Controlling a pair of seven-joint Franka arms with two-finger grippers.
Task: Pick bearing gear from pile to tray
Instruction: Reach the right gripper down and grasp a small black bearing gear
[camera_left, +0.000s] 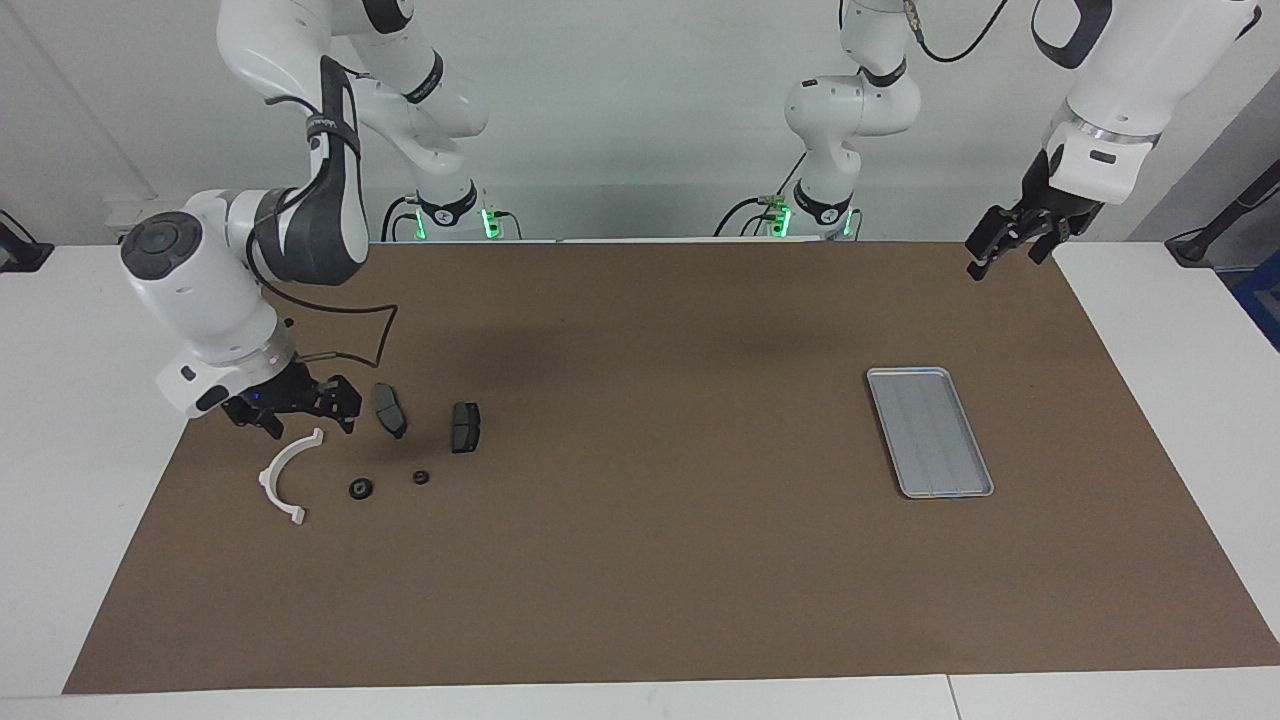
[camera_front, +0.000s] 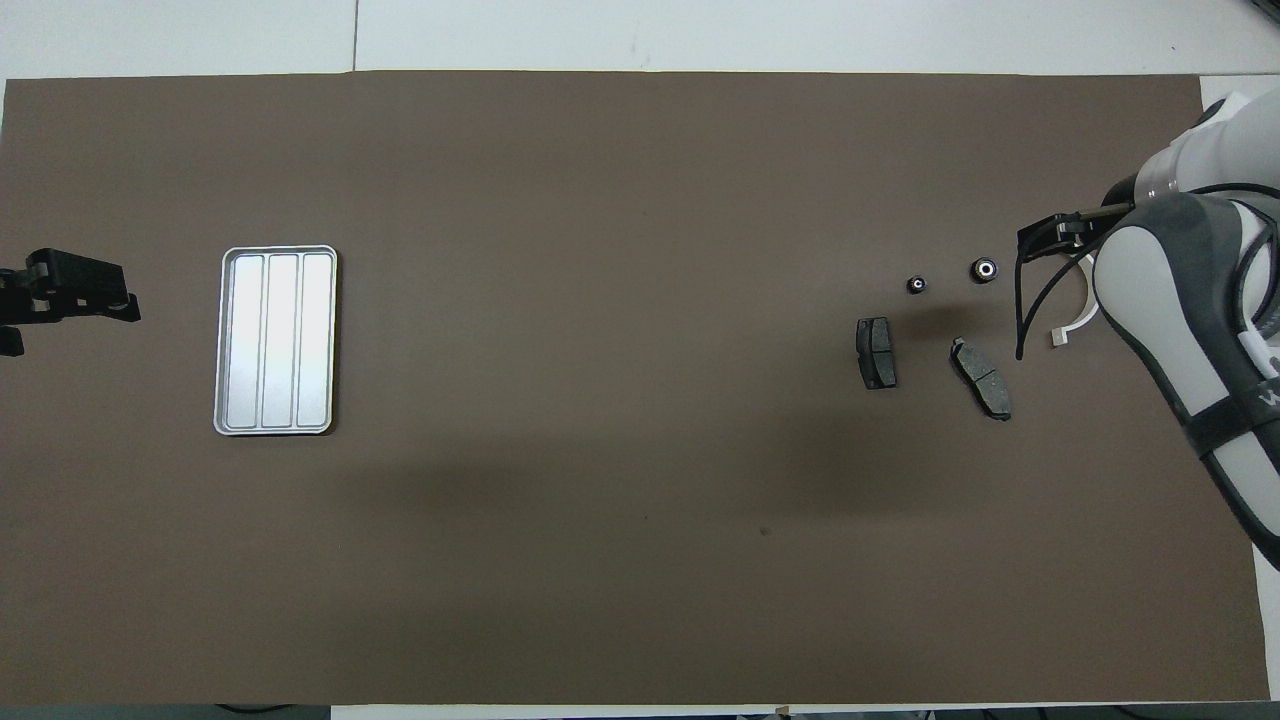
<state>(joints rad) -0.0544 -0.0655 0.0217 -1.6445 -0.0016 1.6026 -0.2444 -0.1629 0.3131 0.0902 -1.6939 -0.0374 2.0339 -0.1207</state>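
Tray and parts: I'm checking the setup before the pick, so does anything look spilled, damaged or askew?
Nothing stands out. The tray lies flat and bare; the white bracket, two dark plates and two black rings lie apart on the mat.

— Where does the tray (camera_left: 930, 432) sit?

— Flat on the bench (camera_left: 640, 560), toward the left arm's end, well apart from the pile (camera_left: 380, 450) at the right arm's end.

— And within the pile?

— The two plates (camera_left: 389, 409) lie side by side, nearest the robots. The two rings (camera_left: 361, 488) lie farther out, with the half-ring bracket (camera_left: 283, 477) beside them toward the bench's end.
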